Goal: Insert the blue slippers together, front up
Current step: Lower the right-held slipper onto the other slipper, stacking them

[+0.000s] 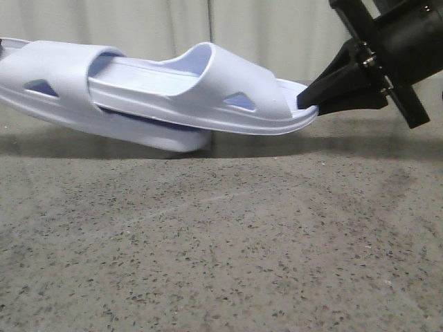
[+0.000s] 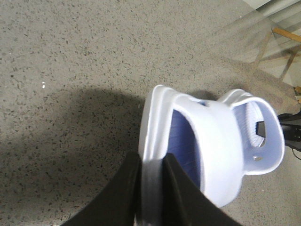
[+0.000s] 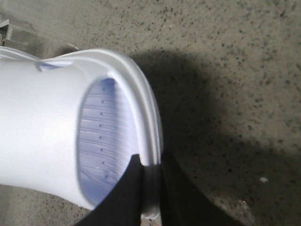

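Observation:
Two pale blue slippers hang above the table in the front view. The left slipper [image 1: 55,76] lies sole down, strap to the left. The heel of the right slipper [image 1: 228,86] passes under that strap and rests on its footbed. My right gripper [image 1: 313,105] is shut on the right slipper's end rim, which also shows in the right wrist view [image 3: 151,183] with the slipper [image 3: 42,122]. My left gripper [image 2: 151,174] is shut on the left slipper's [image 2: 221,146] end rim. It is out of the front view.
The grey speckled table [image 1: 221,249] lies below the slippers, with their shadow under them. A pale curtain [image 1: 277,28] hangs behind. A wooden frame [image 2: 287,35] stands beyond the table edge in the left wrist view.

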{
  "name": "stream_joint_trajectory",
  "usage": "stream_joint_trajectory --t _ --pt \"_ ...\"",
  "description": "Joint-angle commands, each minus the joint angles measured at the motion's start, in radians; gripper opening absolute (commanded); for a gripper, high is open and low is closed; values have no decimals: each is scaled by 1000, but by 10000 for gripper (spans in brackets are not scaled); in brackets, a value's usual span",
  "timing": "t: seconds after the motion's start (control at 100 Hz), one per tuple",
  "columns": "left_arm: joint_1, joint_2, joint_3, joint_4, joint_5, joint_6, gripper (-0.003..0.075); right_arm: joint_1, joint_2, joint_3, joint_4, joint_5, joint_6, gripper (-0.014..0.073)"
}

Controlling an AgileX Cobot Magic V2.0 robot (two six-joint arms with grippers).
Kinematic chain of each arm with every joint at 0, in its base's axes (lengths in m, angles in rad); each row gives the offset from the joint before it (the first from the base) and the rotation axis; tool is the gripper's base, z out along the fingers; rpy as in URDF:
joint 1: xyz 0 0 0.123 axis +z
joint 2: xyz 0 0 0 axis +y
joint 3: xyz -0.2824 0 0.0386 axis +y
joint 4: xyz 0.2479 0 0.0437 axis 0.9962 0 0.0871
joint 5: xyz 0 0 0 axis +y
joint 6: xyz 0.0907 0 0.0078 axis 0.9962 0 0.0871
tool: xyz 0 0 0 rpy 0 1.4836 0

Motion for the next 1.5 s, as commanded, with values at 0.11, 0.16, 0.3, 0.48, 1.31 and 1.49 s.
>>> stream_joint_trajectory --t 0.11,0.16,0.3,0.48,1.31,1.49 --pt "-2 -41 -30 -95 85 1 16 74 19 -107 63 63 -33 -90" --pt "-2 -41 -30 -95 85 1 16 93 31 -130 63 68 -33 -90" --pt "-3 -41 -30 -95 85 1 16 146 70 -185 63 77 -33 -90" --pt "-3 -41 -30 -95 85 1 16 202 101 -245 63 70 -33 -90" --pt "-51 -41 -30 -11 27 9 16 59 45 -257 -19 162 -16 -90" --pt "-120 -37 -30 94 -56 9 16 59 45 -257 -61 156 14 -90"
